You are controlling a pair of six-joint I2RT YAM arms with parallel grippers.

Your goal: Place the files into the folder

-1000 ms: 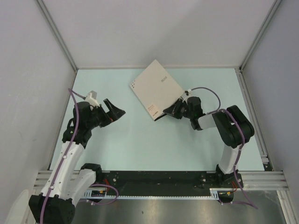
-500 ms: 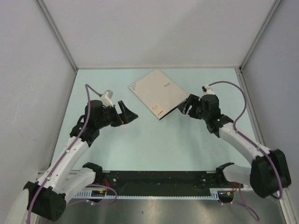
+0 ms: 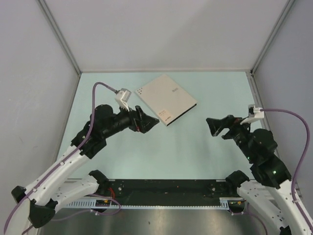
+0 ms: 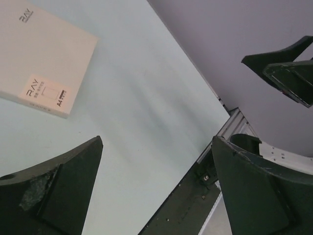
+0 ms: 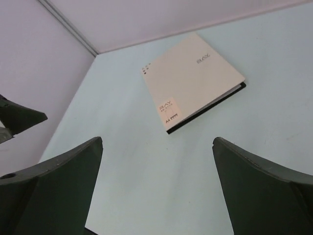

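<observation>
The folder (image 3: 166, 98) lies shut and flat on the pale green table at the back centre, beige cover up, its black edge facing the front right. It also shows in the left wrist view (image 4: 39, 63) and the right wrist view (image 5: 193, 81). No files show in any view. My left gripper (image 3: 149, 122) hovers open just left of the folder's near corner, nothing between its fingers (image 4: 157, 142). My right gripper (image 3: 211, 126) is open and empty, well to the right of the folder and pointing at it (image 5: 157, 141).
Grey walls (image 3: 34, 73) close the table in on the left, back and right. A black and aluminium rail (image 3: 166, 193) carrying the arm bases runs along the near edge. The right gripper's fingers (image 4: 288, 63) show in the left wrist view.
My right gripper opened, let go of the folder's right edge and pulled back to the right. The folder settled flat. My left gripper moved right, towards the folder.
</observation>
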